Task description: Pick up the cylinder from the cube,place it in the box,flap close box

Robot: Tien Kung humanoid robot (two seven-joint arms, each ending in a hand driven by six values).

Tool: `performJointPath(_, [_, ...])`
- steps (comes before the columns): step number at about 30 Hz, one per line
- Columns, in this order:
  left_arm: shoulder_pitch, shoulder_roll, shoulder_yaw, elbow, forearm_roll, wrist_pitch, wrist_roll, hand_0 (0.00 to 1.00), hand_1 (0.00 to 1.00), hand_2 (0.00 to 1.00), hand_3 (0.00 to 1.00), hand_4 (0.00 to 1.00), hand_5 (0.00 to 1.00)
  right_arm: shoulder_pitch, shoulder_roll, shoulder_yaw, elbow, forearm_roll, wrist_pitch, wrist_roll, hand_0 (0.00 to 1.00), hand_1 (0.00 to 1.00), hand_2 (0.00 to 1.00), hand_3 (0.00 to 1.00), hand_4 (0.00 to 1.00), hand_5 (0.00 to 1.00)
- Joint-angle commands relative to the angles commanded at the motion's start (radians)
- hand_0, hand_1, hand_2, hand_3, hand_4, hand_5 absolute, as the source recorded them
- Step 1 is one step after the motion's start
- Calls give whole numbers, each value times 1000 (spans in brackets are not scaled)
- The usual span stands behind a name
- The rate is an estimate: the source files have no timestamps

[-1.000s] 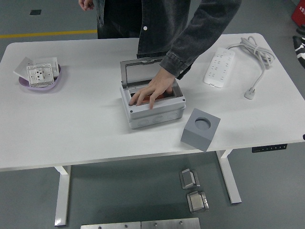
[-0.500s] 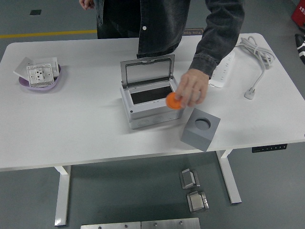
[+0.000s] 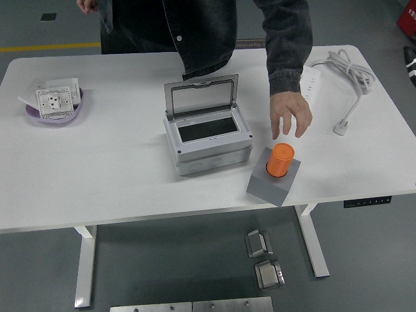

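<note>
Orange cylinder (image 3: 281, 159) upright in the round socket of the grey cube (image 3: 270, 185), lower part sunk in, upper half standing proud; cube at about 4 o'clock from the middle of the white table (image 3: 97, 182), near the front edge. Just at 9 o'clock of the cube, apart from it, the grey box (image 3: 208, 146), lid (image 3: 200, 97) hinged at the far side and swung up, dark inside open to view. At 12 o'clock of the cylinder, a person's hand (image 3: 290, 116), fingers spread and hanging down, holding nothing, clear of the cylinder top. Only a bit of the robot's right hand in view, at the right edge, so no telling whether those fingers are apart or together. Further off: a white power strip (image 3: 311, 81) at 2 o'clock, a purple dish (image 3: 55, 104) with socket plates at 10 o'clock. Pick-up not yet begun. Probably light, stiff and smooth-walled, like moulded plastic, so liable to slip under a loose grip though not to crush. Best taken round the exposed upper wall, thumb opposite fingers, then lifted straight up to clear the socket without dragging the cube along. Cube looking turned and tilted on the table, so possibly prone to shift if the pull goes sideways.
</note>
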Motion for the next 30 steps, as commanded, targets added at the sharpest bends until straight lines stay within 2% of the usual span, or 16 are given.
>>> performJointPath(8, [3, 0, -11, 0, 12, 0, 3, 662, 648, 540, 577, 547, 239, -18, 24, -104, -54, 48, -2, 33, 769, 754, 783, 763, 689, 375])
performJointPath(15, [7, -4, -16, 0, 19, -1, 5, 662, 648, 539, 577, 547, 239, -3, 76, -261, -114, 124, -31, 127, 767, 753, 783, 762, 689, 376])
performJointPath(21, [6, -6, -13, 0, 17, -1, 4, 662, 647, 539, 577, 547, 239, 36, 106, -401, -144, 147, -21, 152, 767, 742, 777, 765, 683, 364])
performJointPath(22, [6, -6, -14, 0, 18, -1, 5, 662, 649, 539, 577, 547, 239, 41, 109, -421, -145, 150, -18, 153, 793, 832, 837, 876, 735, 358])
performJointPath(24, [6, -7, -20, -1, 24, -1, 7, 662, 649, 539, 577, 547, 239, 62, 114, -499, -147, 165, -2, 152, 793, 832, 837, 876, 735, 358])
performJointPath(27, [5, -7, -22, -1, 27, -1, 8, 662, 649, 539, 577, 547, 239, 69, 115, -529, -146, 170, 4, 151, 793, 832, 837, 876, 735, 358])
performJointPath(28, [5, -7, -23, -1, 29, -1, 8, 662, 649, 540, 577, 548, 239, 75, 114, -551, -145, 174, 8, 150, 908, 995, 998, 998, 873, 421])
performJointPath(30, [4, -7, -25, -1, 31, -2, 9, 662, 649, 540, 577, 548, 239, 82, 113, -577, -144, 180, 13, 148, 908, 995, 998, 998, 873, 421])
